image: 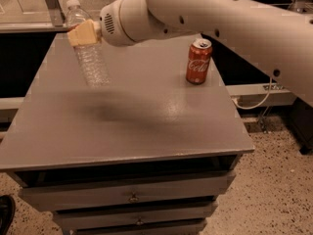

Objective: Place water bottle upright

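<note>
The water bottle (92,58) is clear and ribbed with a white cap at the top left. It hangs tilted, cap up and leaning left, over the left back part of the grey table (146,131). My gripper (83,32) with tan pads is shut on the bottle near its neck. The bottle's base is near the tabletop; I cannot tell if it touches. My white arm reaches in from the upper right.
A red Coca-Cola can (198,61) stands upright at the table's back right. Drawers (132,197) sit under the tabletop. A cable (259,99) and speckled floor lie to the right. A dark shoe-like object (6,219) is at bottom left.
</note>
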Controlling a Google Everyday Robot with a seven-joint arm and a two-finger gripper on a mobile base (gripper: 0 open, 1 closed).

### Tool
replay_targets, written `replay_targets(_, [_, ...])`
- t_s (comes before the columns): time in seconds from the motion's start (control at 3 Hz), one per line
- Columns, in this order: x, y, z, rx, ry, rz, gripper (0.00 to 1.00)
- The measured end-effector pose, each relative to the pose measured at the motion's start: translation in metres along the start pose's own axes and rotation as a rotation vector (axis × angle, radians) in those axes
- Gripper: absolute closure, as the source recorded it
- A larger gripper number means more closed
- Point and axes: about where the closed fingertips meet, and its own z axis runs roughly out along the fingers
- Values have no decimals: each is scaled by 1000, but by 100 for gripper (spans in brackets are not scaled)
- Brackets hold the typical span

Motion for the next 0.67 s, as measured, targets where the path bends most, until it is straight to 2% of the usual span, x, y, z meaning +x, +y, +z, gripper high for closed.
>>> replay_targets(0.33, [10, -5, 14, -8, -40, -11, 100])
replay_targets(0.67, [13, -6, 24, -8, -103, -124, 100])
